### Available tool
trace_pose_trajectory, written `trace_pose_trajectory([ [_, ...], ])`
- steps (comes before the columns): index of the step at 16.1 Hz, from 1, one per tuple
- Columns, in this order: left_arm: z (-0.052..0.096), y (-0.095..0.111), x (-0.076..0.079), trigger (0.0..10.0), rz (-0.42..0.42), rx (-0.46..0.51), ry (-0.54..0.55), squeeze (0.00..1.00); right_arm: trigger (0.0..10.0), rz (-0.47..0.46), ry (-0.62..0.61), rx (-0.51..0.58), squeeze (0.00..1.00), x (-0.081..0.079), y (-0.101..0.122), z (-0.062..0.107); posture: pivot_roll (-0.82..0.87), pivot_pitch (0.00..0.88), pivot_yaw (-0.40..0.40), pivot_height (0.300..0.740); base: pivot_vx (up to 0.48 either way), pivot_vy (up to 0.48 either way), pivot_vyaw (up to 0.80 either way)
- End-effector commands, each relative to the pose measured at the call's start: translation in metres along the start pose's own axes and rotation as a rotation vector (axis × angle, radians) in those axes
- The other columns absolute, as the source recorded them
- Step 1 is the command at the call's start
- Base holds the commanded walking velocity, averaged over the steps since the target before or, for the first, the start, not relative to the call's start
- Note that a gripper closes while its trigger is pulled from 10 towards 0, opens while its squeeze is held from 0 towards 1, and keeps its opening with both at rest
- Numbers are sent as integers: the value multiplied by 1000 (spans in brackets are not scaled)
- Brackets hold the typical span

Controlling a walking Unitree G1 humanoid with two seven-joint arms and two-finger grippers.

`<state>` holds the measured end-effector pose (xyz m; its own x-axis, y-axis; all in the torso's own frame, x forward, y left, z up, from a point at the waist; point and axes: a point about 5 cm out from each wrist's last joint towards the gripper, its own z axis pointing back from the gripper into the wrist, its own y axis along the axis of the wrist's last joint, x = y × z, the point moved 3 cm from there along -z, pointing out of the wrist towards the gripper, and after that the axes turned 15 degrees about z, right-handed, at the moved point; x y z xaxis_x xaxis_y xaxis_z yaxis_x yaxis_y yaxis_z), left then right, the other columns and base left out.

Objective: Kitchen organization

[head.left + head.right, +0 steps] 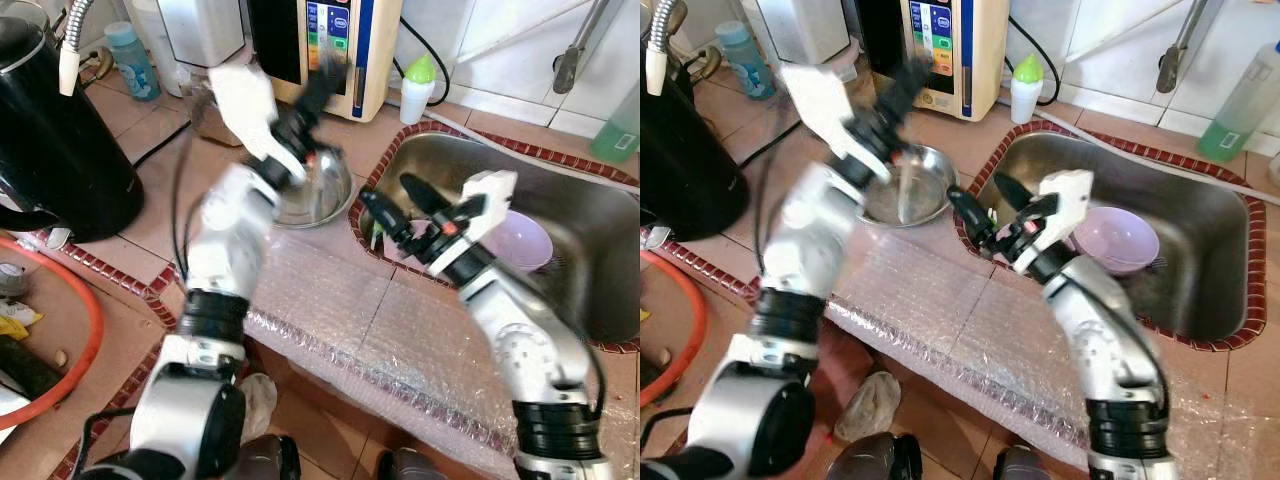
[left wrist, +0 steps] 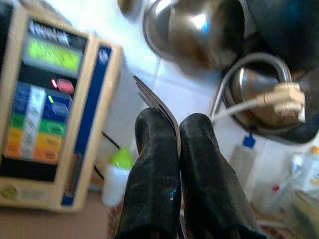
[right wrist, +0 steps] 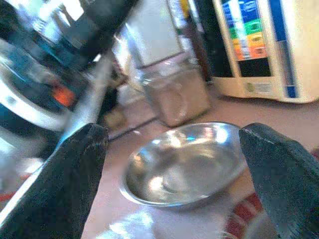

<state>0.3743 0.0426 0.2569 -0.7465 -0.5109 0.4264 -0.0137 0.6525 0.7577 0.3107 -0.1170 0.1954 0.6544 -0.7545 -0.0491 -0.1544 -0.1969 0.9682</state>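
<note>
The left gripper (image 2: 179, 144) is raised above the steel bowl (image 1: 315, 190) on the counter, fingers pressed together on a fork (image 2: 154, 102) whose tines stick out past the fingertips (the arm is blurred in the eye views). The right gripper (image 1: 392, 200) hangs at the sink's (image 1: 1200, 215) left rim with its fingers spread wide and holding nothing — the bowl sits just beyond them, the purple bowl (image 1: 1115, 238) inside the sink.

Metal fork (image 2: 158, 105) pinched upright; steel bowl (image 3: 185, 163) empty.
</note>
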Motion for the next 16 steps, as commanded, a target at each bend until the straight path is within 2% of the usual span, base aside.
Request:
trace_pose_trajectory([
  [1,-1,-1,3,0,-18,-9,-24,0,10000,-31,55,20,0,-6,6,1,-104,61,92,740,0,0,0],
  [5,-2,-9,9,0,39,-13,-41,0,10000,-149,148,12,0,-14,8,6,-112,61,95,740,0,0,0],
  [8,-7,-9,17,0,137,5,-58,0,10000,-247,194,-12,0,-17,-3,5,-113,60,100,740,0,0,0],
  [9,-6,-11,19,0,150,3,-61,0,9098,-261,206,-17,0,-20,-6,3,-113,60,100,740,0,0,0],
  [11,-6,-14,21,0,172,2,-63,0,8902,-287,220,-25,0,-22,-12,-4,-113,60,102,740,0,0,0],
  [12,-6,-16,24,0,176,-1,-68,0,0,-296,222,-34,0,-21,-16,-6,-111,60,101,740,0,0,0],
  [16,-5,-18,31,0,208,-7,-82,0,0,-306,254,-73,0,-21,-25,-12,-106,61,99,740,0,0,0],
])
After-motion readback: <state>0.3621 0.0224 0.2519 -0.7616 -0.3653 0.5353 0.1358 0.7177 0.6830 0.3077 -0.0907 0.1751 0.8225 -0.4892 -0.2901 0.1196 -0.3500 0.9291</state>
